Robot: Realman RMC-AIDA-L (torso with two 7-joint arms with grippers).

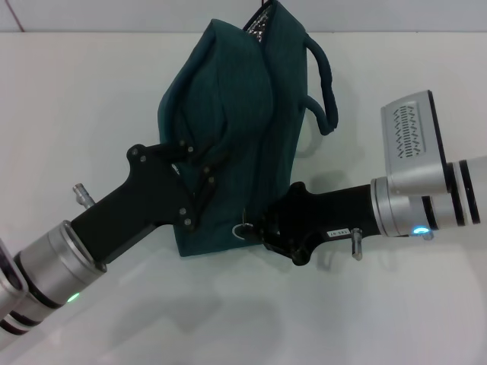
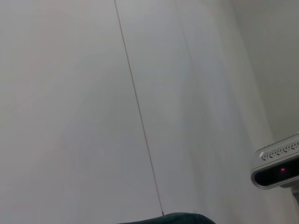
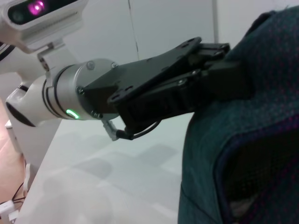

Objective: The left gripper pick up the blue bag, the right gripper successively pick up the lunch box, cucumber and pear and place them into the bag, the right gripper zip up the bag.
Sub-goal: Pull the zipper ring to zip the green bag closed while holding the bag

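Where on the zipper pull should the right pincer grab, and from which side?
Take the metal ring pull, which is at the right pincer's fingertips near the blue bag's lower edge. Come from the robot's right, where the right pincer sits beside it; the left pincer clamps the bag's other side.

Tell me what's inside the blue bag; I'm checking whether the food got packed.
Nothing inside can be seen: the blue bag stands on the white table, its fabric covering any contents. The left gripper pinches its side; the right gripper is at the ring pull.

Blue bag (image 1: 243,129): dark teal fabric, upright, bulging, centre of frame; loop handle (image 1: 326,84) drooping upper right; metal ring pull (image 1: 242,230) lower centre.
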